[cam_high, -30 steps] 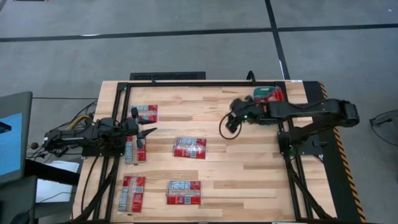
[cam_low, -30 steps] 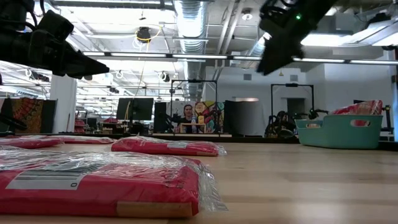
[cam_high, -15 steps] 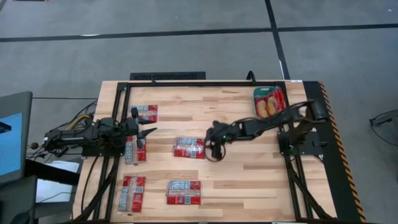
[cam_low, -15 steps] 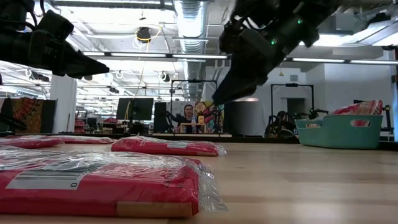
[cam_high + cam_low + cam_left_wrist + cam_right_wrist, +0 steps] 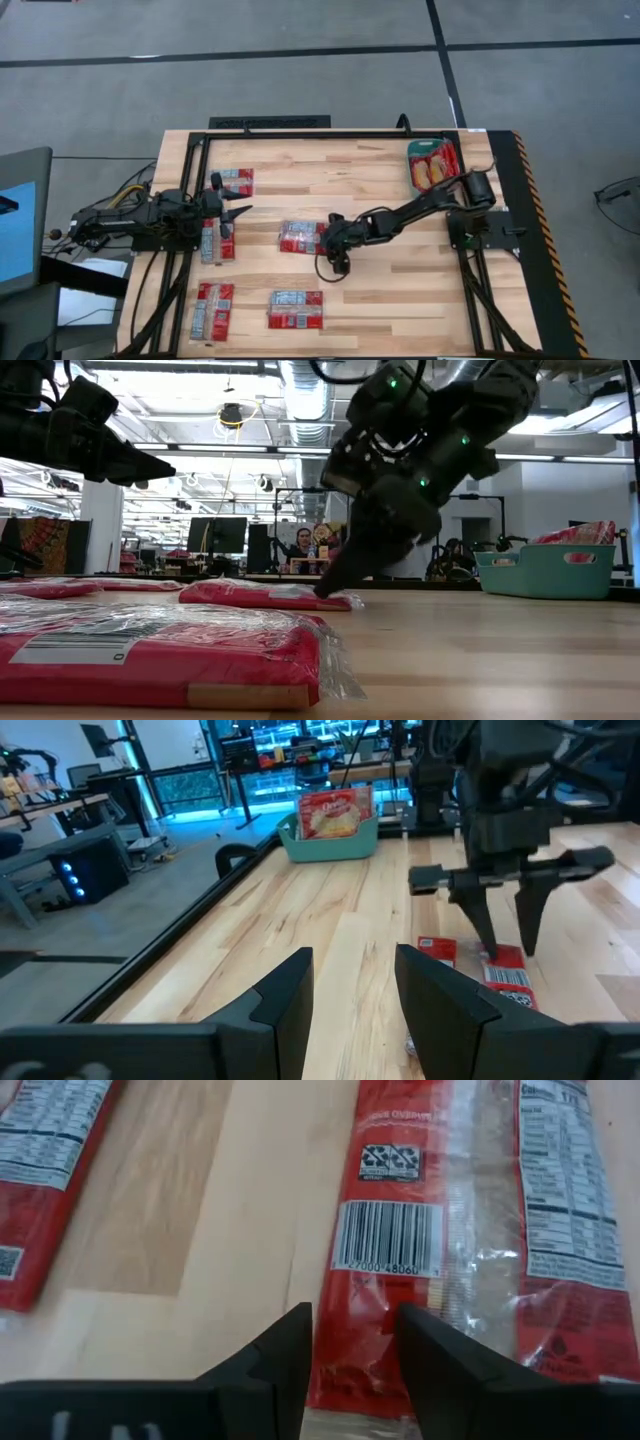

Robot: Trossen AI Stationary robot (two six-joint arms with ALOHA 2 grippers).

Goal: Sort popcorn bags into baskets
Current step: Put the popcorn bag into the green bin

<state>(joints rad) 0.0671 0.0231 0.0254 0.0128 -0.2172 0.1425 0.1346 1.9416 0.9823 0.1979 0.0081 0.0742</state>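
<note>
Right gripper (image 5: 336, 262) is low over the middle flat red plastic-wrapped popcorn packet (image 5: 304, 238). Jaws are spread and straddle its barcode-end edge, likely so they can pinch that rim. Bare wooden counter (image 5: 400, 285) lies clear beside the jaws. The small teal plastic bin (image 5: 431, 165), already holding packets, sits well apart at the far corner with an open path. Left gripper (image 5: 232, 212) waits, jaws spread, near the other red packets (image 5: 216, 241).

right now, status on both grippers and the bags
Right gripper open, straddling the edge of the centre popcorn bag, not yet gripped. Left gripper open, waiting at table's left. Basket holds bags. Nothing in the way.
</note>
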